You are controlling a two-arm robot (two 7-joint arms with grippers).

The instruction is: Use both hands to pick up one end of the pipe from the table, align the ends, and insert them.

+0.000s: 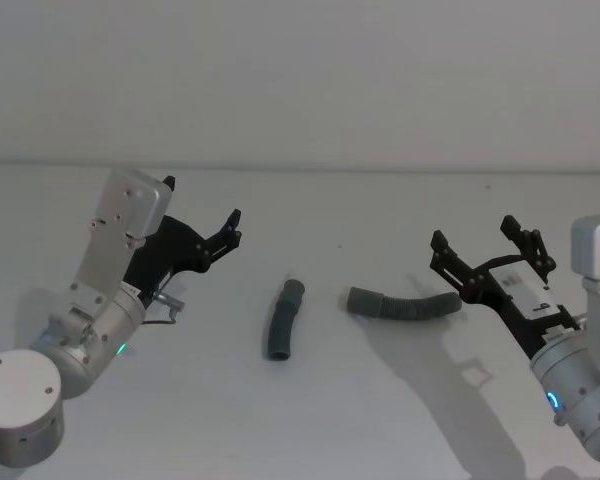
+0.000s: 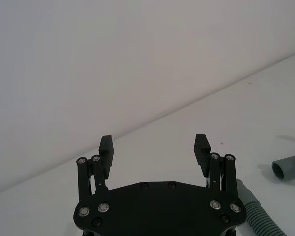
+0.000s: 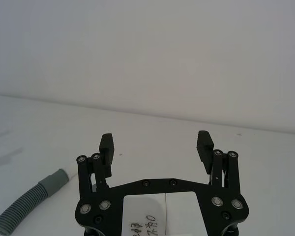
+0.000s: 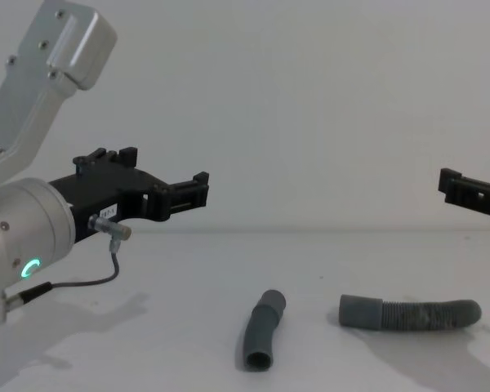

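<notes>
The left hand [image 2: 154,145] and the right hand [image 3: 156,141] hover spread above the matte white bench [image 1: 310,430]. Between them the short pipe piece [image 1: 283,320] and the longer pipe piece [image 1: 400,305] lie flat, near each other but apart. A bare pale wall [image 1: 300,80] stands behind.

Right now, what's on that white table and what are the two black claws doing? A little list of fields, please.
Short pipe: dark grey ribbed plastic hose piece, lying on the white table, centre.
Long pipe: curved dark grey ribbed hose, lying to its right, apart.
Left gripper: open, empty, raised over the table's left side.
Right gripper: open, empty, raised over the table's right side.
Joined: not yet.
</notes>
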